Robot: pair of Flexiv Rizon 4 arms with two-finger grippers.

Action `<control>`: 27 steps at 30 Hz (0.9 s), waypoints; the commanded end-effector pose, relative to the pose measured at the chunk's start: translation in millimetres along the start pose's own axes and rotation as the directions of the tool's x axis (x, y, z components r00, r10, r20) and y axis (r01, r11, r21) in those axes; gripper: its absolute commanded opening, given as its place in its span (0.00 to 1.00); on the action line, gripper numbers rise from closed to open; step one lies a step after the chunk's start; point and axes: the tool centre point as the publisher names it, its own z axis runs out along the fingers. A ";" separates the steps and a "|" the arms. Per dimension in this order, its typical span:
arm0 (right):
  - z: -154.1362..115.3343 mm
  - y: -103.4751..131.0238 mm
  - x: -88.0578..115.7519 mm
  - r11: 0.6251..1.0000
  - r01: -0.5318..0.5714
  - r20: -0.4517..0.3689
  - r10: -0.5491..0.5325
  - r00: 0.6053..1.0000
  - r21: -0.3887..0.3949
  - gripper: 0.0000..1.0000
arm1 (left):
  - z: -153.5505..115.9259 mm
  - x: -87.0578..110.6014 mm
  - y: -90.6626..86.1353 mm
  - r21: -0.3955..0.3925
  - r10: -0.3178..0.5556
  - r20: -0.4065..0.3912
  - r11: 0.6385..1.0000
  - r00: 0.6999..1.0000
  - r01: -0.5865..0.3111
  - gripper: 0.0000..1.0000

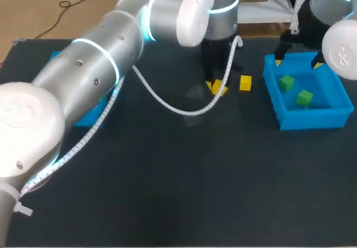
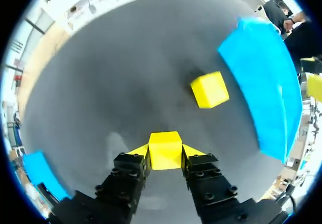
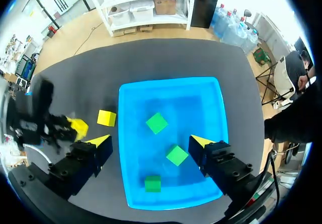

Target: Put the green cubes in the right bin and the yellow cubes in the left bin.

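Under my left arm (image 1: 95,75), left bin (image 1: 89,117) half hidden; left claw (image 2: 165,151) clamps yellow cube (image 2: 165,144), right claw (image 3: 151,142) apart.

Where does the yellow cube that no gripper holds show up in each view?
Head: free cube just left of the right bin.
Left wrist: free cube ahead of the left gripper and its held cube, near the bin.
Right wrist: free cube beside the bin, outside its wall.
Shared landmark: the right bin.
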 end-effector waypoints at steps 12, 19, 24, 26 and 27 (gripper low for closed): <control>-0.9 -0.4 2.7 1.000 -0.002 0.007 0.002 1.000 0.002 1.00 | -147.2 131.5 153.3 -0.106 -0.119 0.343 0.981 0.932 0.164 0.00; -0.9 -0.4 2.7 1.000 -0.002 0.007 0.002 1.000 0.002 1.00 | -120.5 206.3 227.4 -0.149 -0.300 0.248 0.928 0.921 0.343 0.00; -0.9 -0.4 2.7 1.000 -0.002 0.007 0.002 1.000 0.002 1.00 | -102.9 246.7 263.2 -0.174 -0.418 0.207 0.874 0.885 0.454 0.00; -0.9 -0.4 2.7 1.000 -0.002 0.007 0.002 1.000 0.002 1.00 | -102.4 257.6 271.8 -0.185 -0.447 0.206 0.856 0.871 0.483 0.00; -0.9 -0.4 2.7 1.000 -0.002 0.007 0.002 1.000 0.002 1.00 | -102.1 260.8 274.6 -0.188 -0.454 0.206 0.851 0.867 0.490 0.00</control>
